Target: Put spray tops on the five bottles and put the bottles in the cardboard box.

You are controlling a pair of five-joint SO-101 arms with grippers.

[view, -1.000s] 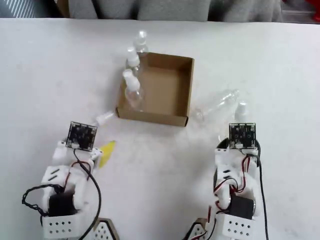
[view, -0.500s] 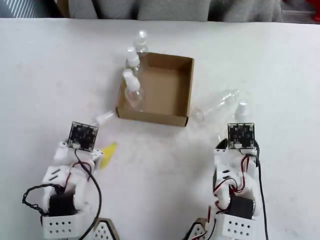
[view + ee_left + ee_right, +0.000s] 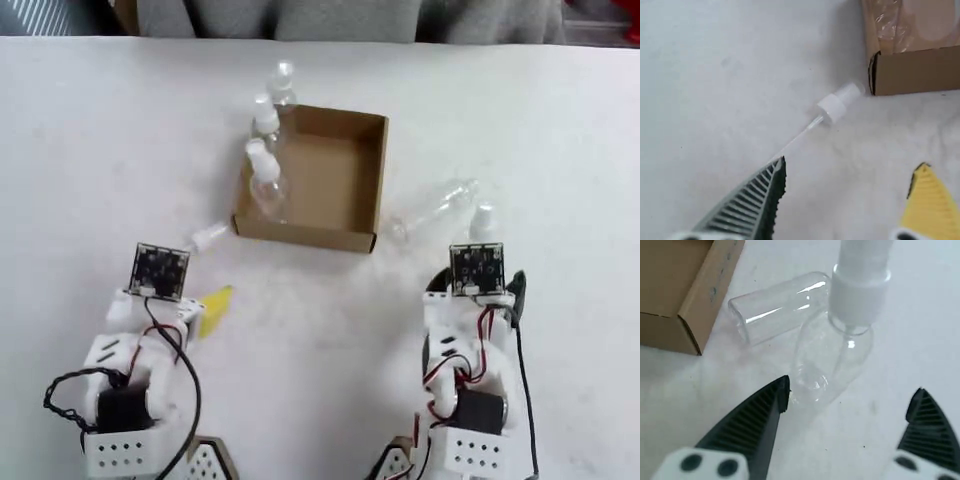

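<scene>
right gripper (image 3: 852,390) now spread wider, nearer the upright clear plastic bottle with white spray top (image 3: 840,355), near the brown cardboard box (image 3: 310,235), left gripper (image 3: 852,165) spread, shifted slightly, loose white spray top (image 3: 840,102) ahead on the white bench (image 3: 100,120)

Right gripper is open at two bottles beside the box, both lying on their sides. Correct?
No. Only the capless bottle lies on its side; the bottle with a spray top stands upright, as the right wrist view shows. The right gripper is open, and both are beside the box.
</scene>
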